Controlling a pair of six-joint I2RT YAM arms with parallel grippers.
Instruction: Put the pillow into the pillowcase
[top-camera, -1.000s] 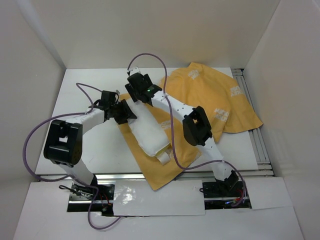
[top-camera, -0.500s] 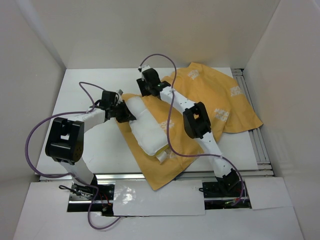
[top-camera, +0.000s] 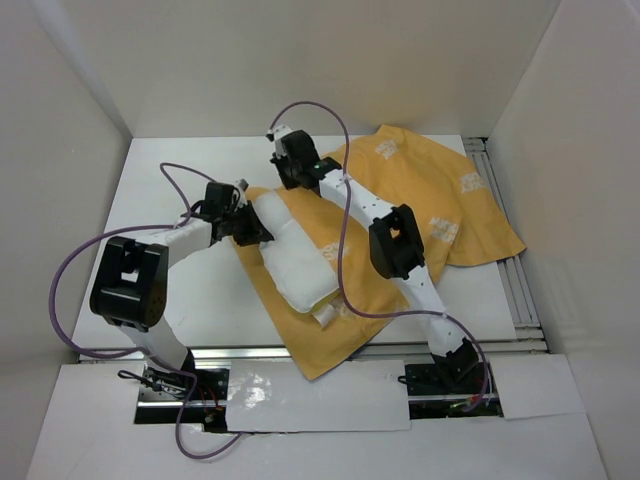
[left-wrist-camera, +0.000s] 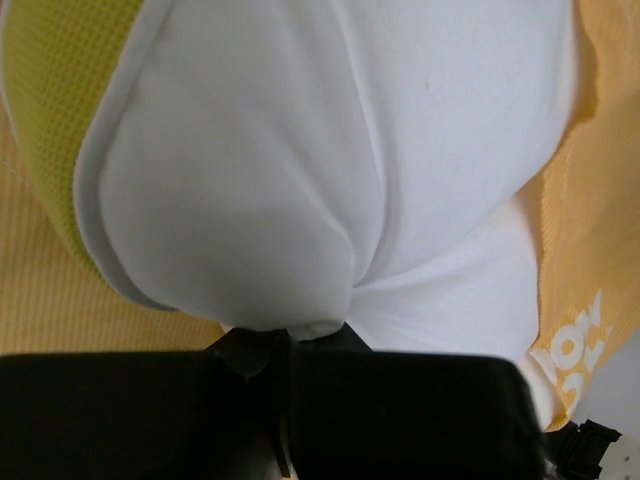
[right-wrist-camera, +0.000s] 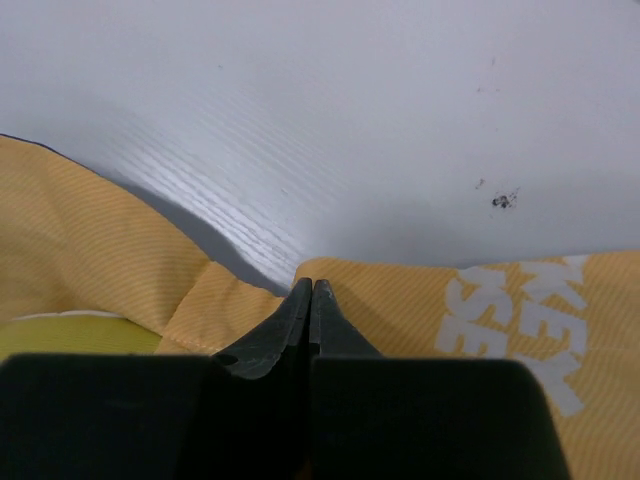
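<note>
Left gripper: jaws pressed together on a gathered pinch of the large, soft white pillow. Creases in the cloth run into the grip. The pillow bulges directly ahead of the fingers and fills most of the left wrist view, with a yellow mesh edge band at its upper left.

From above, the pillow lies slantwise on the near-left part of the floppy orange-yellow fabric pillowcase. Its far end is at the left gripper and its near end points towards the arm bases.

Right gripper: fingers pressed together, tips down at the pillowcase's far edge, where the cloth meets the white table. Cannot tell whether any cloth is caught between them. This gripper sits just beyond the pillow's far end, near the left gripper.

The rest of the pillowcase spreads off to the right, rumpled, with white lettering showing.
</note>
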